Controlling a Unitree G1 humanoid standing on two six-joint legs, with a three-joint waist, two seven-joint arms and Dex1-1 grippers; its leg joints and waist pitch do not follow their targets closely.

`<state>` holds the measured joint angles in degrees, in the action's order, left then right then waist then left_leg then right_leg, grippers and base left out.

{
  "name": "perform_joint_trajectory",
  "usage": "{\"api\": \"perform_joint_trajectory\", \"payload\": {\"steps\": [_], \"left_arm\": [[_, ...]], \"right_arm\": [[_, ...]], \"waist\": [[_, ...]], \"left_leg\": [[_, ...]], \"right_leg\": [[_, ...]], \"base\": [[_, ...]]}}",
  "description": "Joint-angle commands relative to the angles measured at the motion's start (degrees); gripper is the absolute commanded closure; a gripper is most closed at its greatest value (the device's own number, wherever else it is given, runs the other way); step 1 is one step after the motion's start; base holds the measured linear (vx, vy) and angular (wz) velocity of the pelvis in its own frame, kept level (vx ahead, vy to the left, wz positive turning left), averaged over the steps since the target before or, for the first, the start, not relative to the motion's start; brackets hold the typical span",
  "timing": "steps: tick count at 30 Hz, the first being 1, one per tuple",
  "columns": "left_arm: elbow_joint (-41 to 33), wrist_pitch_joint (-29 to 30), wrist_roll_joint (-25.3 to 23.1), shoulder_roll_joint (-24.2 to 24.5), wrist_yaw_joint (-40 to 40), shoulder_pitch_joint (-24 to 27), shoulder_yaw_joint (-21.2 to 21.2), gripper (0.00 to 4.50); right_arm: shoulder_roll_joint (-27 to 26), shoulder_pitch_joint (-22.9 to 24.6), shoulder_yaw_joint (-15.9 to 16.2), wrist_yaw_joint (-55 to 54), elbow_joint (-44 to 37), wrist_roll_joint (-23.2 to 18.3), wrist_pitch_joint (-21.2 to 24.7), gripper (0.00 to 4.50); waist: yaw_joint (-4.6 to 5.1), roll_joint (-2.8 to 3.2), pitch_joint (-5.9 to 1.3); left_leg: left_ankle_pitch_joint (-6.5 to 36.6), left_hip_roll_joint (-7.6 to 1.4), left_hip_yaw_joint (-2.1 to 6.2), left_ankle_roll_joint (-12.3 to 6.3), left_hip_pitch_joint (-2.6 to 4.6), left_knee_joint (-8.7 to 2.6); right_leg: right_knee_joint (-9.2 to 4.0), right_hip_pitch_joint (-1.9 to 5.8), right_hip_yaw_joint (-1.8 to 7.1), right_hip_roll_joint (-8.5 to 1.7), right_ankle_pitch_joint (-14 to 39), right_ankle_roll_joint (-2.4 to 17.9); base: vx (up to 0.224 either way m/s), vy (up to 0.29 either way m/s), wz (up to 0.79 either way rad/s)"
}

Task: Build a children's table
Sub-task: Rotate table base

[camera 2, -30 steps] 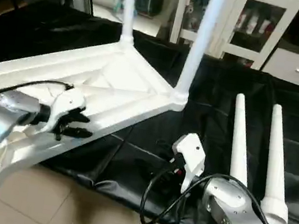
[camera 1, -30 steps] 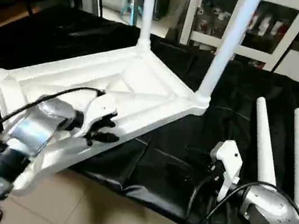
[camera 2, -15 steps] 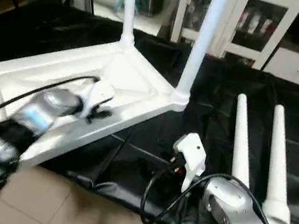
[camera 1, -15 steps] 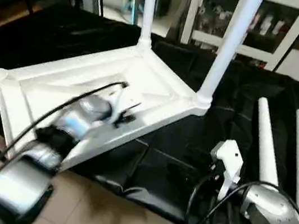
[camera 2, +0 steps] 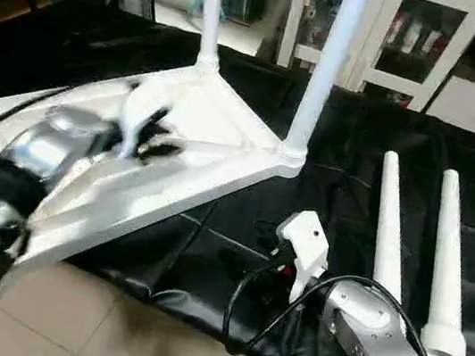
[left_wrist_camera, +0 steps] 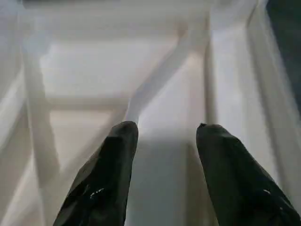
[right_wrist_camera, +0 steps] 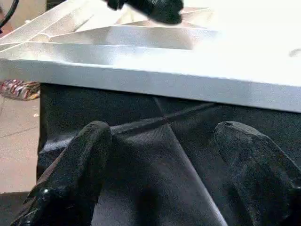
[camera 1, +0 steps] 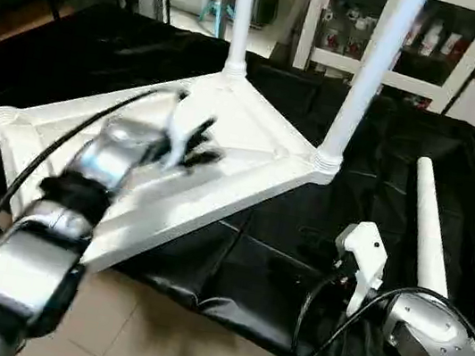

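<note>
With the tabletop [camera 1: 252, 144] upside down on the desk [camera 1: 377, 209], overhanging its near edge, two legs fitted, the left hand [camera 1: 191, 137], half open and empty above its ribs, needed to steady it, while the right hand [right_wrist_camera: 164, 155] hovered beside it, wide open and empty, short of the loose legs [camera 1: 429, 226].

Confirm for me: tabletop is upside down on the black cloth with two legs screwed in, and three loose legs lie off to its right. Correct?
Not quite: two loose legs lie there, not three, as the left eye view shows. The rest holds: the tabletop is upside down on the black cloth with two legs screwed in.
</note>
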<state>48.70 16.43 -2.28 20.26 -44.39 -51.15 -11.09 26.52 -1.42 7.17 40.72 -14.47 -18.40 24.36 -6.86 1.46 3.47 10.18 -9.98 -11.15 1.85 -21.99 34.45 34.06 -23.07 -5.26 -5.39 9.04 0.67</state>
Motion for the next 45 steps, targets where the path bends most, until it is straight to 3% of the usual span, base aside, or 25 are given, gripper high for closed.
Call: {"api": "perform_joint_trajectory", "payload": {"steps": [1, 3, 10, 18, 25, 28, 34, 38, 42, 45], "left_arm": [[0.9, 1.5, 0.0, 0.5, -3.4, -0.1, -0.6, 2.14], [0.3, 4.4, 1.5, 0.2, -6.6, 0.5, -0.7, 2.14], [0.7, 8.0, 2.2, -0.6, -9.6, 0.2, -0.7, 2.14], [4.0, 5.9, -4.8, 0.8, -9.4, 1.4, -7.1, 2.14], [7.2, 4.3, -5.3, -1.5, -8.3, 0.9, -7.3, 2.14], [9.8, 3.2, -4.9, -3.6, -6.5, -0.2, -6.3, 2.14], [18.0, -0.1, -1.7, -11.8, 3.7, -4.6, -1.0, 2.14], [20.3, -2.6, 0.3, -14.8, 9.0, -6.4, 2.2, 2.14], [23.0, -11.1, 3.0, -17.5, 20.4, -10.6, 8.0, 2.14], [23.9, -15.4, 3.5, -17.0, 27.4, -12.9, 10.8, 2.14]], "right_arm": [[0.3, 0.1, -0.2, 0.6, -0.1, -0.4, -0.1, 0.66], [0.6, 0.3, 0.0, 0.9, -0.4, -0.4, 0.2, 0.66], [1.6, 1.5, -0.1, 1.7, -1.7, -0.8, 0.9, 0.66], [3.4, 3.1, 0.5, 3.8, -4.3, -1.7, 2.4, 0.66], [3.6, 4.0, 0.4, 3.6, -5.5, -1.9, 2.9, 0.66], [3.7, 4.4, 0.2, 3.3, -6.0, -2.0, 3.2, 0.66], [3.6, 5.5, 0.1, 2.8, -6.5, -1.9, 3.7, 0.66], [3.6, 5.6, 0.3, 2.6, -6.7, -1.9, 3.9, 0.66], [3.5, 5.2, 0.4, 2.2, -6.9, -1.6, 4.3, 0.66], [3.2, 4.7, 0.4, 1.9, -6.6, -1.3, 4.1, 0.66]], "waist": [[-0.14, 0.07, -4.15], [-0.27, -0.03, -4.15], [-0.33, -0.24, -4.21], [0.09, -0.27, -4.14], [0.23, 0.15, -4.00], [0.10, 0.07, -3.90], [-0.25, 0.13, -4.05], [-0.40, -0.02, -4.30], [-0.37, 0.03, -4.58], [0.07, -0.12, -4.52]], "left_leg": [[18.0, -3.63, 1.85, -0.05, 2.29, -4.54], [17.3, -3.68, 1.97, 0.23, 1.78, -4.78], [15.5, -3.54, 1.97, -0.50, 1.35, -4.64], [15.7, -3.56, 2.10, -1.07, 1.30, -4.67], [17.9, -3.53, 2.16, -0.41, 1.47, -4.77], [19.5, -3.50, 2.08, -0.32, 1.96, -4.73], [19.2, -3.47, 2.23, -1.04, 1.76, -4.61], [17.4, -3.44, 2.30, -2.11, 1.43, -4.54], [15.3, -3.39, 2.34, -3.56, 0.97, -4.25], [14.7, -3.23, 2.42, -4.33, 0.68, -4.17]], "right_leg": [[-4.53, 1.86, 3.17, -4.23, 15.8, 10.7], [-4.17, 2.35, 3.23, -4.38, 15.1, 10.9], [-4.11, 2.72, 3.31, -4.60, 14.0, 11.0], [-4.53, 2.66, 3.25, -4.53, 16.3, 9.6], [-4.82, 2.63, 3.20, -4.56, 17.6, 9.9], [-5.29, 2.37, 3.20, -4.49, 19.5, 9.5], [-5.61, 2.66, 3.02, -4.61, 21.1, 8.7], [-5.46, 2.96, 2.87, -4.60, 18.9, 8.7], [-4.93, 3.30, 2.69, -4.46, 13.2, 9.9], [-4.88, 3.46, 2.49, -4.36, 13.0, 9.3]], "base": [[0.000, 0.000, 0.00], [0.000, 0.000, 0.00], [0.000, 0.000, 0.00], [0.000, 0.000, 0.00], [0.000, 0.000, 0.00], [0.000, 0.000, 0.00], [0.000, 0.000, 0.00], [0.000, 0.000, 0.00], [0.000, 0.000, 0.00], [0.000, 0.000, 0.00]]}}
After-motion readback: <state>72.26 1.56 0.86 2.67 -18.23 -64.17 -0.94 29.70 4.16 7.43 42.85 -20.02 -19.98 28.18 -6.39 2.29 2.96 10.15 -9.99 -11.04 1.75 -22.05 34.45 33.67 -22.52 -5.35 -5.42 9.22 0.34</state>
